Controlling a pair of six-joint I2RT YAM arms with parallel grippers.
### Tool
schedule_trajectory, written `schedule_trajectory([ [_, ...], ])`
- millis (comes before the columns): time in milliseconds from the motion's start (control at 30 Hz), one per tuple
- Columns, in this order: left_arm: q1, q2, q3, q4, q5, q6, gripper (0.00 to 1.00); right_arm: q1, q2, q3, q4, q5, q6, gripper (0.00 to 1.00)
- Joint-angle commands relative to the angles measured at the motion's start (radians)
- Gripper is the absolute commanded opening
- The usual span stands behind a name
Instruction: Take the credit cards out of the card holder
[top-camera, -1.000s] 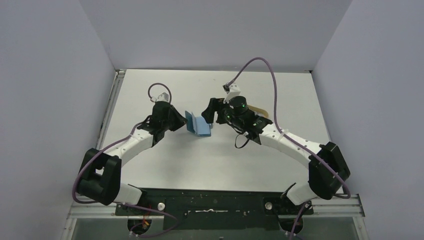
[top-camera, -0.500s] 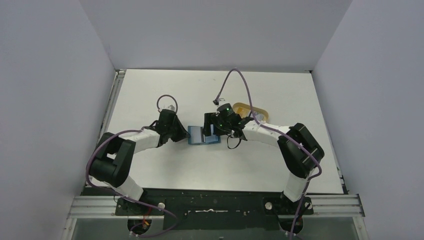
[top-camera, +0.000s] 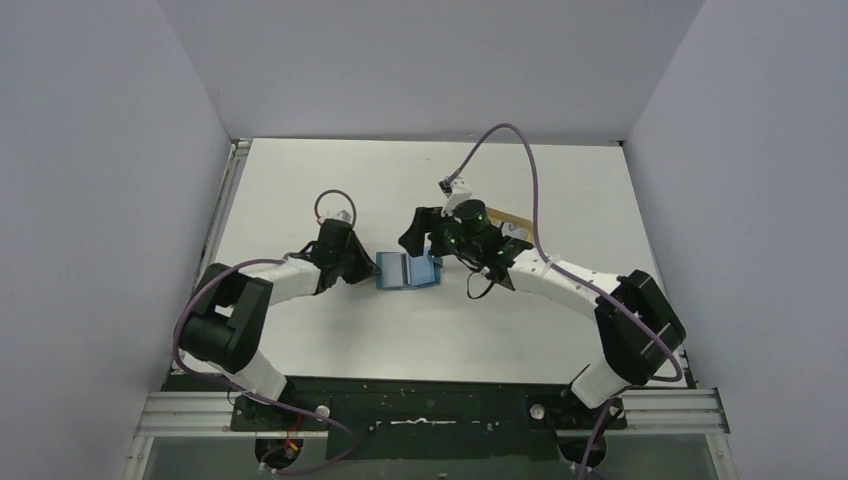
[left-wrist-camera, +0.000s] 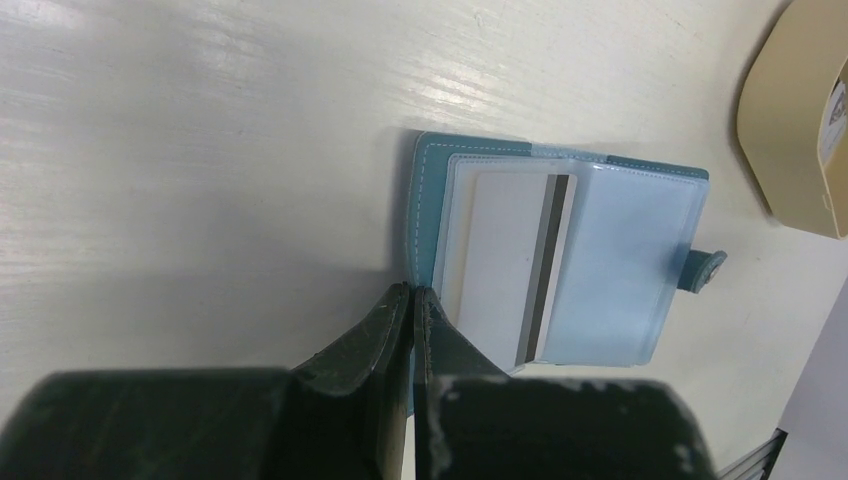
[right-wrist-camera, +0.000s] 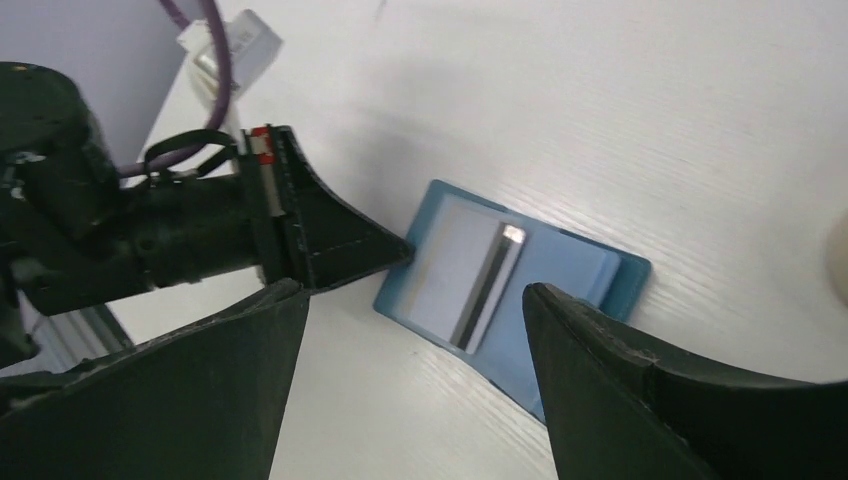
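Teal card holder (top-camera: 405, 271) lies open mid-table (top-camera: 330, 180), a white credit card (left-wrist-camera: 505, 260) in its clear sleeve. The left tool (left-wrist-camera: 412, 300), closed, seemingly pins its nine o'clock edge. The right tool (right-wrist-camera: 415, 295) hovers above, spread wide and empty. Extraction looks barely begun; next, the right tool must descend and pinch the card's free edge.
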Motion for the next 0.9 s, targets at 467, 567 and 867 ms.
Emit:
schedule_trajectory([
  [467,-0.015,0.065,-0.016,0.043,-0.021,0.037,0.0,-0.002,0.296,0.009,0.298,-0.227,0.19,0.8],
  [567,-0.016,0.073,-0.015,0.046,-0.018,0.035,0.0,-0.003,0.287,-0.022,0.287,-0.183,0.176,0.8],
  [867,-0.016,0.083,0.0,0.033,-0.015,0.04,0.0,0.003,0.261,-0.098,0.279,-0.068,0.176,0.81],
])
